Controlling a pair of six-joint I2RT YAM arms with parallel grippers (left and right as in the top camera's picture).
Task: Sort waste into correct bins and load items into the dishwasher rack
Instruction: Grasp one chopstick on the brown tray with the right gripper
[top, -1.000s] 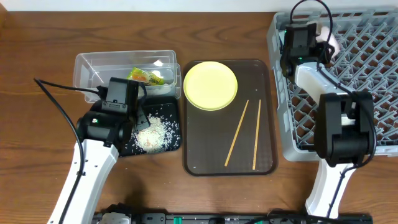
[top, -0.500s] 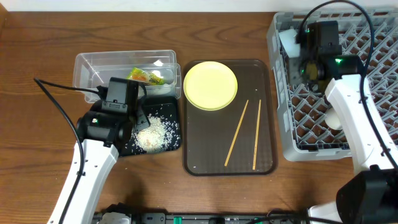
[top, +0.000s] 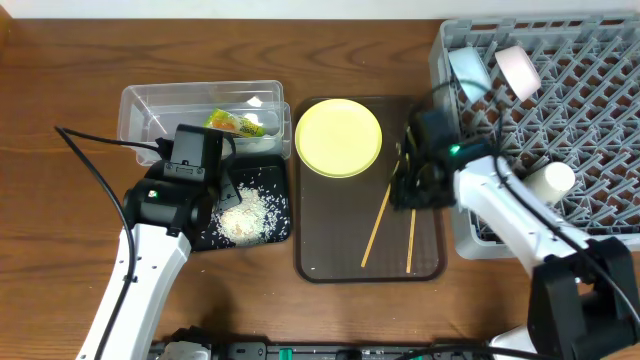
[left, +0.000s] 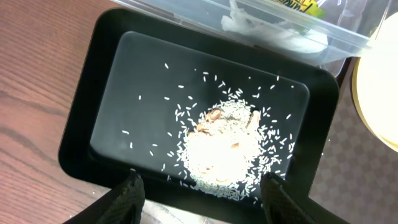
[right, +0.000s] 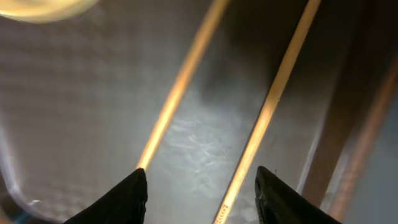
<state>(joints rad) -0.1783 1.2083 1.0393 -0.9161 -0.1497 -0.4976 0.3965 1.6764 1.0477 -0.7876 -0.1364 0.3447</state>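
Note:
Two wooden chopsticks (top: 380, 222) lie on the brown serving tray (top: 330, 258), next to the round yellow plate (top: 339, 137). My right gripper (top: 405, 190) is open and empty just above them. In the right wrist view (right: 202, 193) one chopstick (right: 180, 87) ends at its left finger and the other (right: 273, 106) runs between the fingers. My left gripper (left: 202, 199) is open and empty over the near edge of the black tray (left: 93, 106), which holds white rice scraps (left: 221, 146). The clear tub (top: 170, 105) holds the snack wrapper (top: 232, 122). The grey rack (top: 600, 120) holds a light-blue bowl (top: 467, 68), a pink bowl (top: 518, 68) and a white cup (top: 553, 180).
The rack stands close against the brown tray's right edge. The clear tub and the black tray (top: 280, 232) sit against the brown tray's left side. Bare wooden table (top: 60, 250) lies to the left and front. A black cable (top: 100, 150) runs from the left arm.
My right arm has swung from the rack's back left corner down and left to the chopsticks on the brown tray. The pink bowl now shows in the rack. The left arm has not moved.

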